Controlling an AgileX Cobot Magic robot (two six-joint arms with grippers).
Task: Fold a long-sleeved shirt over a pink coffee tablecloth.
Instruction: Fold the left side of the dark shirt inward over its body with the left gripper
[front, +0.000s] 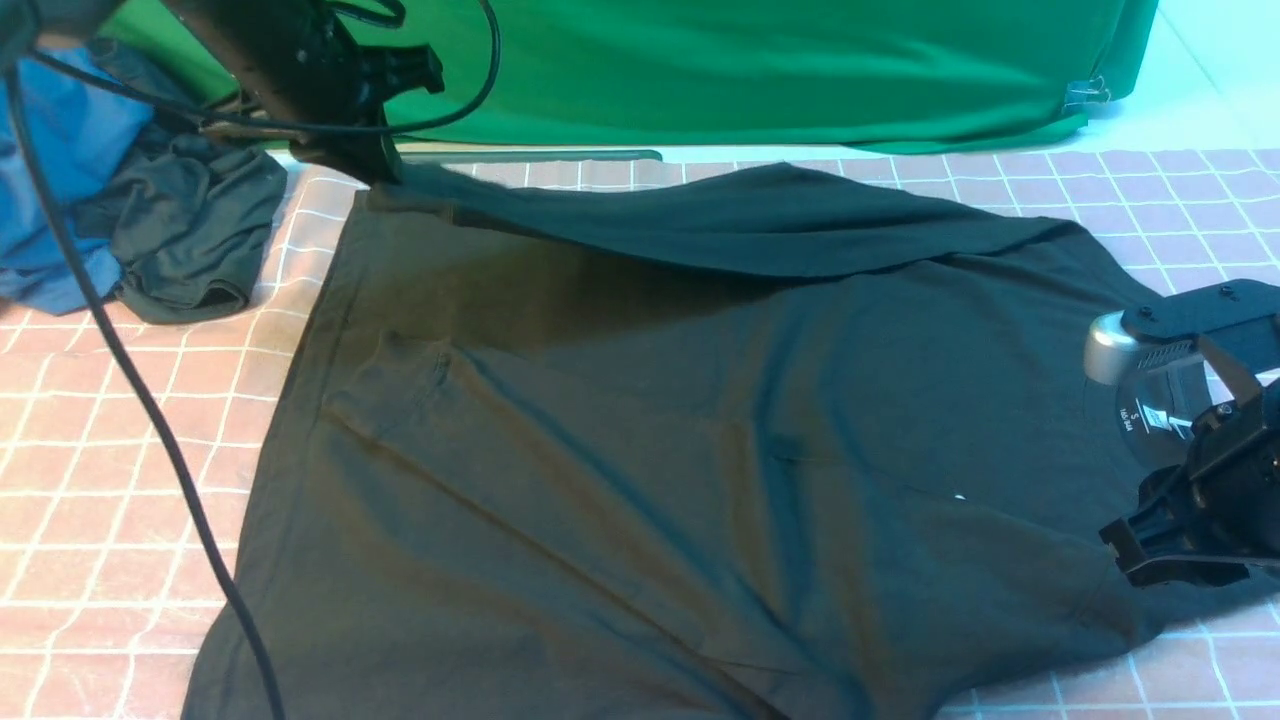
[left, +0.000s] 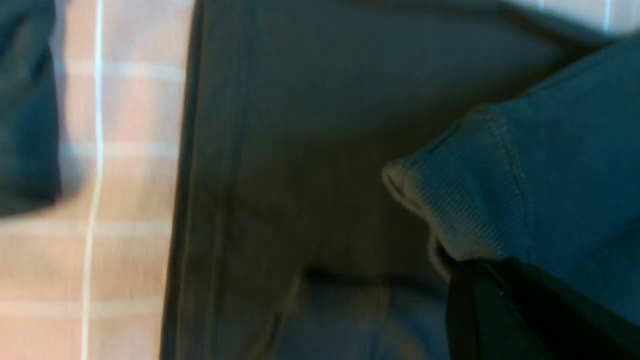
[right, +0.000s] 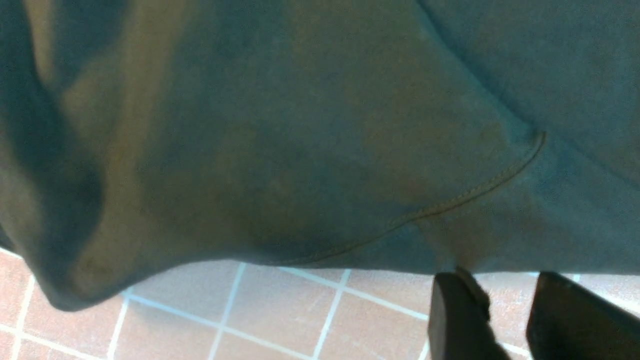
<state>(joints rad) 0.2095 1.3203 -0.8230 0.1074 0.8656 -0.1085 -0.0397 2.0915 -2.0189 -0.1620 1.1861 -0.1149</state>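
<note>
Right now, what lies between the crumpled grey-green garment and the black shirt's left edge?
Only a bare strip of pink tablecloth separates the garment from the shirt, clear in the front view.

Left arm (front: 300, 70), cable (front: 130, 385) and right pincer (front: 1125, 553) are black; the wrist camera (front: 1112, 350) is silver.

The shirt (front: 640, 450) lies spread with folds on the tablecloth (front: 100, 450). Its sleeve (front: 760, 220) is raised above its far edge, up to the left gripper (front: 375, 165) at the far left corner. The right gripper (front: 1125, 555) is over the shirt's right side. 2 other clothes (front: 190, 240) lie far left. A cloth (front: 750, 70) hangs behind.
</note>
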